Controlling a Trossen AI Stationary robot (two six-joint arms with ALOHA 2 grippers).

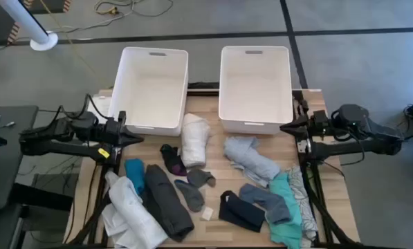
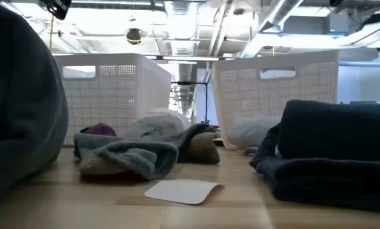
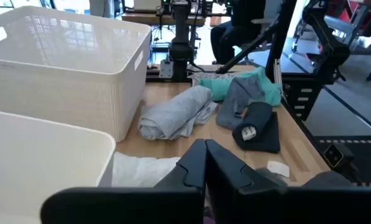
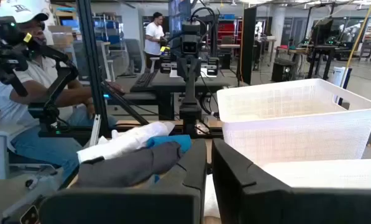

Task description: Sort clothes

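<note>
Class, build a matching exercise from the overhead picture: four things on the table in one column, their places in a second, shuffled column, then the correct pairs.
Things:
1. white bins
2. teal garment
3. dark grey garment
4. white rolled garment

Places:
A. near edge, right side
B. between the bins' front corners
C. far half of the table
D. near edge, left of centre

Pairs: 1-C, 2-A, 3-D, 4-B
</note>
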